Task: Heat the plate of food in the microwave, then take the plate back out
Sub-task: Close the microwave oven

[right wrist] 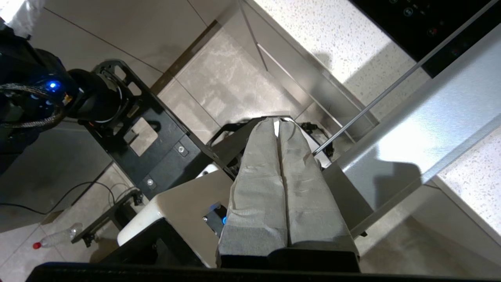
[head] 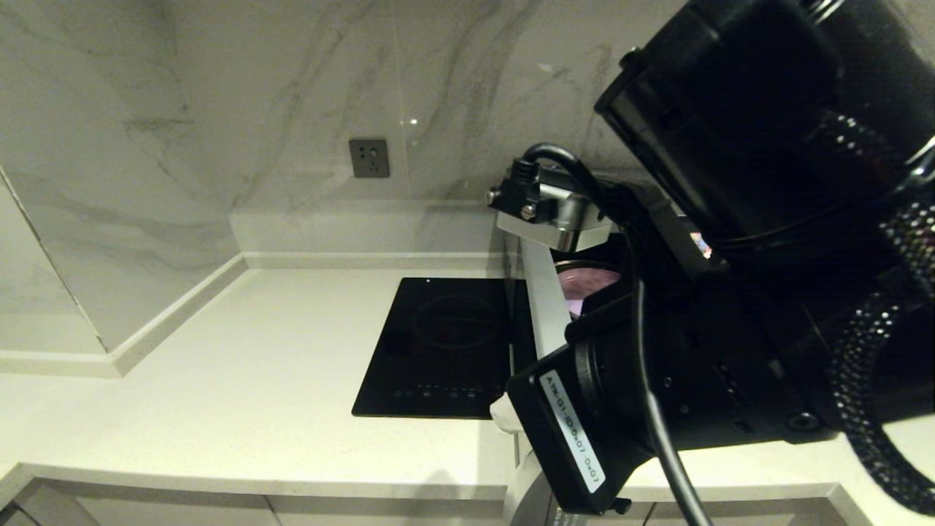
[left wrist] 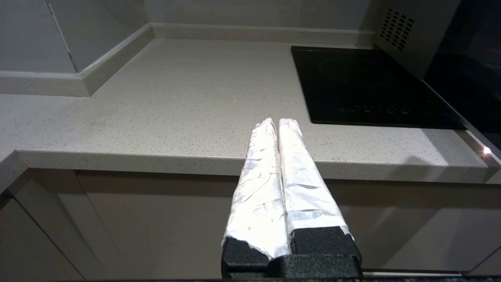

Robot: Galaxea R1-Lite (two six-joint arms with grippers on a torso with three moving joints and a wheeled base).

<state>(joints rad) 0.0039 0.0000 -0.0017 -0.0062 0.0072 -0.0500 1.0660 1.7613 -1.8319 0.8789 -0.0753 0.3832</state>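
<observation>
The microwave (head: 544, 307) stands right of the cooktop with its door swung open; only the door's silver edge shows past my right arm (head: 694, 365). Inside, a slice of the pale lavender plate (head: 588, 288) is visible; what lies on it is hidden by the arm. My right gripper (right wrist: 280, 122) is shut on nothing and points down toward the floor, just beside the open door's silver edge (right wrist: 430, 117). My left gripper (left wrist: 278, 122) is shut and empty, hovering at the counter's front edge, left of the microwave's vented side (left wrist: 407, 35).
A flat black glass cooktop (head: 442, 347) is set into the pale counter (head: 256, 380) between my left gripper and the microwave. A marble wall with a socket (head: 369, 158) backs the counter. My own base (right wrist: 129, 129) and a bottle (right wrist: 54, 238) lie on the floor below.
</observation>
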